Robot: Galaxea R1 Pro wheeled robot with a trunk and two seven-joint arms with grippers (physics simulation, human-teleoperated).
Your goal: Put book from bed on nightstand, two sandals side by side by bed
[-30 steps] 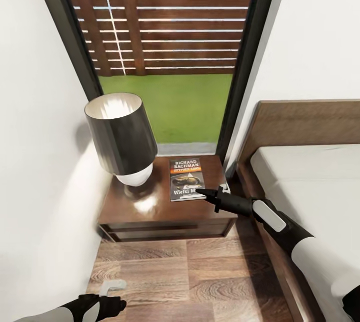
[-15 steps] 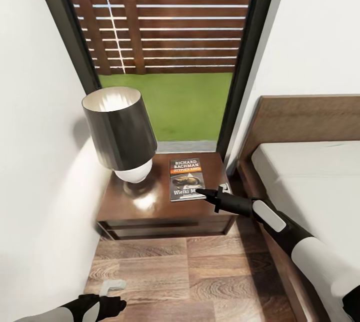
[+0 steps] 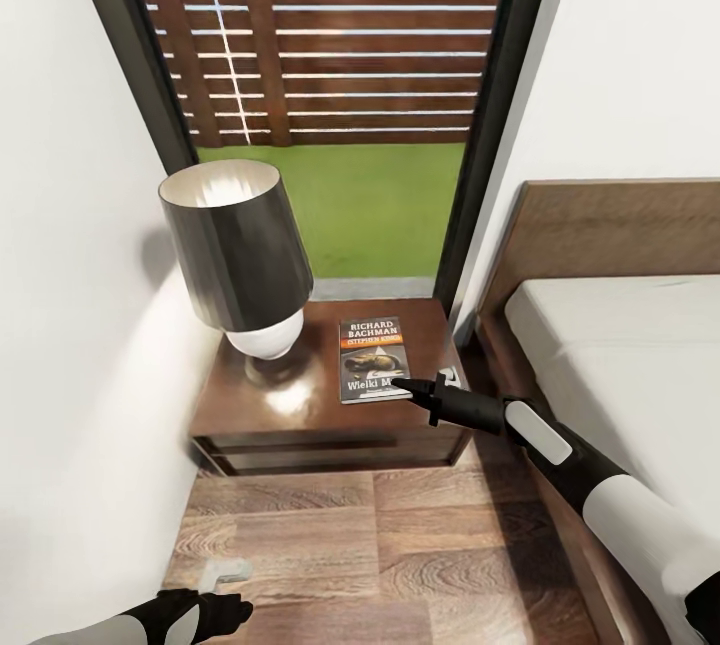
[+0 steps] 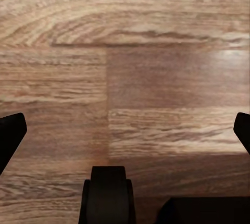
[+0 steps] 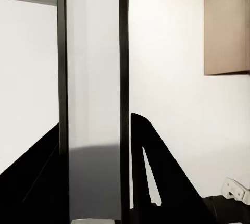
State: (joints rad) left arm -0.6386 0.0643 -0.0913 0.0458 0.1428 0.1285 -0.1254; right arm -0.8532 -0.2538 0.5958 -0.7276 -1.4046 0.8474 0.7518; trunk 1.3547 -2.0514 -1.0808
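The book [image 3: 373, 358] is held in the air, cover towards me, and in the head view it shows in front of the glossy top of the dark nightstand [image 3: 290, 410], beside the lamp. My right gripper [image 3: 402, 386] grips the book's near right corner, and in the right wrist view its dark fingers [image 5: 156, 177] stand apart with the book between them. My left gripper [image 3: 228, 611] hangs low over the plank floor. Its fingertips [image 4: 11, 133] sit at the two sides of the left wrist view, wide open and empty. The bed [image 3: 620, 365] is on the right with its wooden headboard [image 3: 610, 230]. The sandals are out of view.
A lamp [image 3: 238, 255] with a dark shade fills the nightstand's left half. White walls close in on the left and behind the bed. A tall dark-framed window [image 3: 340, 105] looks onto grass and a slatted fence. Wood floor [image 3: 380, 555] lies before the nightstand.
The whole view has shifted a little, so the lamp and headboard sit higher in the picture. The book and both grippers have kept their places.
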